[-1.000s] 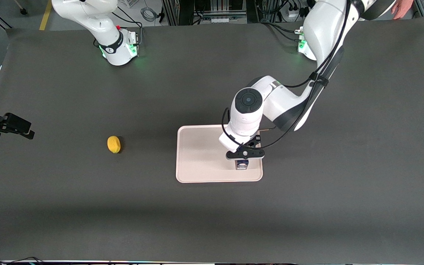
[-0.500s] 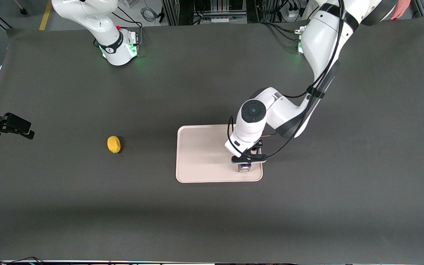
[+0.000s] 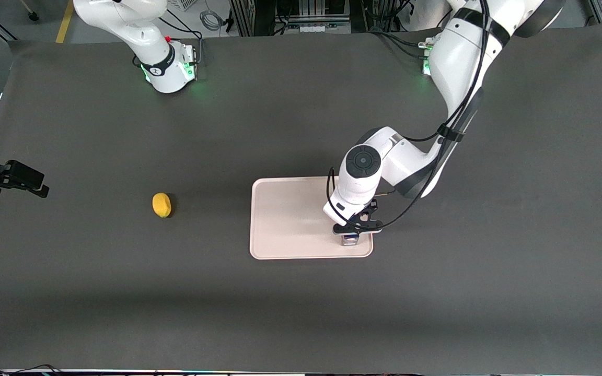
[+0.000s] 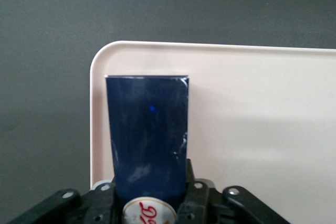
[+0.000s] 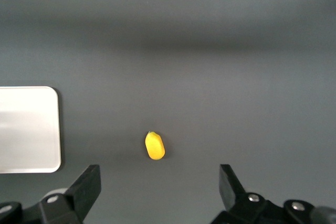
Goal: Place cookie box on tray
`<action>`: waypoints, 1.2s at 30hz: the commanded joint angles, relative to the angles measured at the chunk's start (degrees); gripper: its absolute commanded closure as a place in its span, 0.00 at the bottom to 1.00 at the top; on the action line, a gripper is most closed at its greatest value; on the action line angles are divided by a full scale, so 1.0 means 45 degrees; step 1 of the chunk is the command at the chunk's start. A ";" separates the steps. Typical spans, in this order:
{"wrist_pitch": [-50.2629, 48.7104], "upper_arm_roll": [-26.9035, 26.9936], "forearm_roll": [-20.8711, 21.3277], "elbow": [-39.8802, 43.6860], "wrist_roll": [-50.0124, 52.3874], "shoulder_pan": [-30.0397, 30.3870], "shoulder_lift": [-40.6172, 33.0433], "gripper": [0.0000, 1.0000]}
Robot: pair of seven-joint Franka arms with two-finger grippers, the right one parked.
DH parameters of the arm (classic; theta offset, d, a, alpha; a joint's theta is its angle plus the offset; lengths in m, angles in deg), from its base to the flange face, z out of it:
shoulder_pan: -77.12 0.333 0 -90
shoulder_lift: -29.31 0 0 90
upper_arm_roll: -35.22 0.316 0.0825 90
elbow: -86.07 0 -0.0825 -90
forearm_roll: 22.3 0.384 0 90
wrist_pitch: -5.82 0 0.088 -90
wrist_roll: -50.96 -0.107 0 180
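The cookie box [image 4: 147, 135] is a dark navy carton with a round white-and-red logo, held flat between the fingers of my left gripper [image 4: 151, 195]. In the front view the gripper [image 3: 350, 237] is over the tray's corner nearest the camera at the working arm's end, with the box [image 3: 349, 240] just showing below it. The box's underside is at the tray's surface. The tray [image 3: 290, 224] is pale pinkish-white with rounded corners; it also shows in the left wrist view [image 4: 262, 119] and the right wrist view [image 5: 26, 129].
A small yellow lump [image 3: 161, 204] lies on the dark mat toward the parked arm's end, well apart from the tray; it also shows in the right wrist view [image 5: 154, 146]. The working arm's forearm [image 3: 411, 167] hangs above the tray's edge.
My left gripper has moved with the box toward the tray's corner at the working arm's end and lower, closer to the tray's surface.
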 commanded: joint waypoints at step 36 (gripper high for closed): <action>-0.3579 0.0562 -0.2739 0.2814 -0.3645 0.1539 -0.2411 0.00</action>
